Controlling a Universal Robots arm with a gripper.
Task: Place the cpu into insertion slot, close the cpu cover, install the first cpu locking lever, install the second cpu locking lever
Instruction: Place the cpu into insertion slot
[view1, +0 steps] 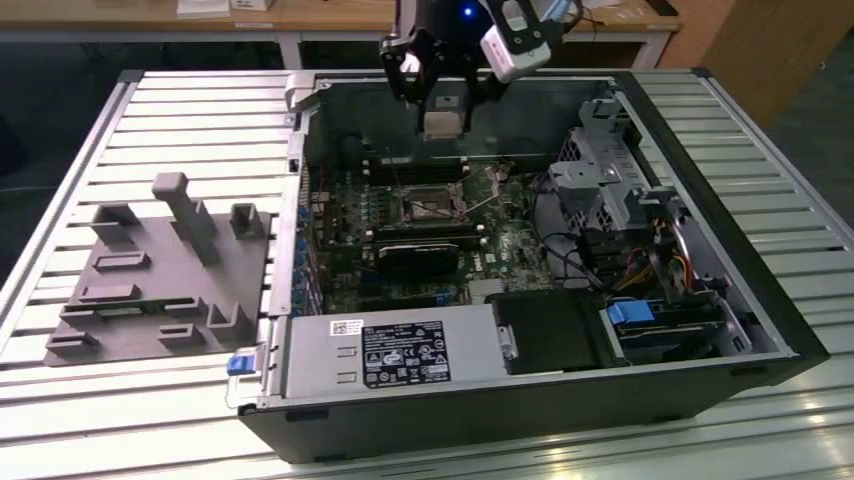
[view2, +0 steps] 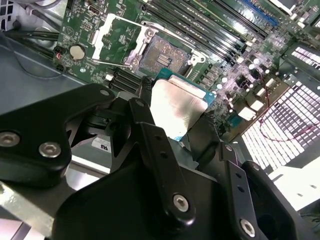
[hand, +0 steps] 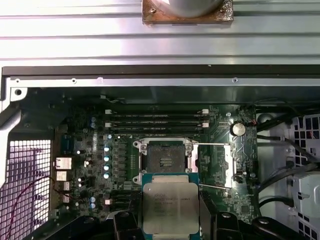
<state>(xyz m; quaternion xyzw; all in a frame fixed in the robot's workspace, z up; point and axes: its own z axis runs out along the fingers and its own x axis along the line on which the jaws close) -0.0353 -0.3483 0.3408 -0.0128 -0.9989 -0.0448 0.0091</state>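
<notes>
Cpu (hand: 171, 207) sits clamped in pincer (hand: 171, 220), clear of open insertion slot (hand: 166, 159).

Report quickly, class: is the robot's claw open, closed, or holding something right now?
Claw: holding the flat square silver-grey metal cpu over the open black computer case.

Ribbed silver aluminium table (view1: 160, 110) for a work surface, pretty evenly lit. Behind it there's a light wooden desk (view1: 320, 15) on white legs. Brown wooden panel (view1: 761, 50) on the exterior view's right, dark floor (view1: 834, 140) below it.
</notes>
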